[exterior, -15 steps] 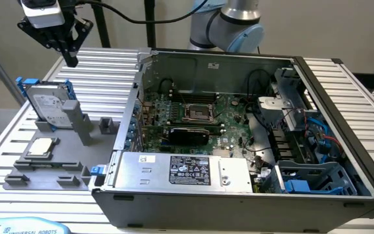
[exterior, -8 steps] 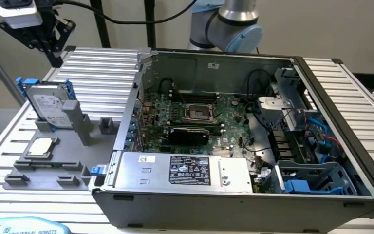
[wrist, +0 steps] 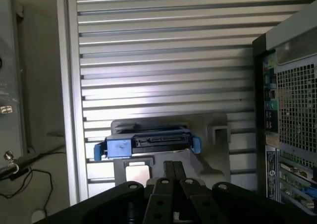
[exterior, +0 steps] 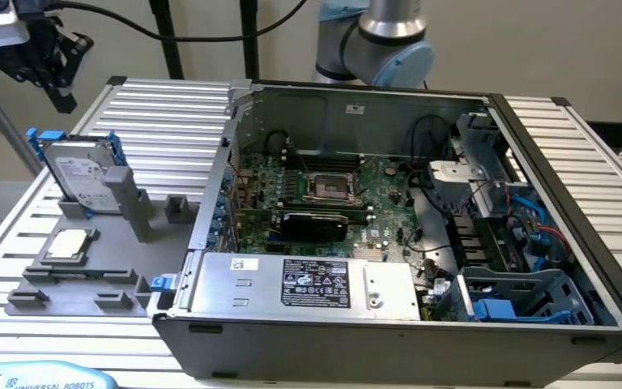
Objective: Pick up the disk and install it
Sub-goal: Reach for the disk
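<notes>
**Disk upright in its holder, pincer shut and empty above it**

The gripper [exterior: 65, 99] is seen raised above the tabletop [exterior: 171, 121], over the far corner at the exterior view's left. Its two black fingers are pressed together, and nothing is held between them. In the wrist view the fingers [wrist: 168, 177] are seen side by side with only a thin line between them.

The disk [exterior: 78, 174] is stood on edge in a slot of a grey fixture [exterior: 84, 271] placed along the tabletop edge at the exterior view's left. It is at the far end of that fixture, leaning slightly, with its white label turned toward the camera and its blue rails along both long sides. The gripper is well apart from the disk and no contact is made. In the wrist view the disk [wrist: 148, 142] is seen edge-on beyond the fingertips, with a blue rail end at each side.

A small square CPU chip [exterior: 66, 244] is laid flat on the same fixture, nearer the front edge of the tabletop.

The middle of the tabletop is taken up by an open computer case [exterior: 398, 356]. Inside it a motherboard [exterior: 322, 190] is exposed, a silver box [exterior: 311, 284] with a black label is mounted along the near wall, and a blue drive cage [exterior: 521, 296] is set in the near corner at the exterior view's right. The robot arm [exterior: 381, 40] is seen behind the case's far wall.
</notes>
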Robot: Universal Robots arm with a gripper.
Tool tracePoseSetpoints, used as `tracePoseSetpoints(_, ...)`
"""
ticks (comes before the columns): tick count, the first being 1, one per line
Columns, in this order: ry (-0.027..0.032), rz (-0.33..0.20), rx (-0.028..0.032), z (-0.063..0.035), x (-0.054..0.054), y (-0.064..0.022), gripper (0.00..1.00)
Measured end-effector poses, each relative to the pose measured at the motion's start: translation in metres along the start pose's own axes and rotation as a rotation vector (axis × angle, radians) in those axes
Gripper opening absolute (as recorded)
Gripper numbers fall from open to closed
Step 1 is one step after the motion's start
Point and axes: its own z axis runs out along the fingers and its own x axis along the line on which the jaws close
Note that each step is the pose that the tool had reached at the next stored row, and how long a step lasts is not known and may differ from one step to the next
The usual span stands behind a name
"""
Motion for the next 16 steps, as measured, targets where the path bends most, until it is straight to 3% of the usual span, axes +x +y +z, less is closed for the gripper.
tracePoseSetpoints(9, 0.0061, 0.0, 0.0004, 0.0024, 0.039, 0.0005, 0.11)
tracePoseSetpoints(16, 0.0126, -0.006, 0.0007, 0.0044, 0.043, 0.006, 0.11)
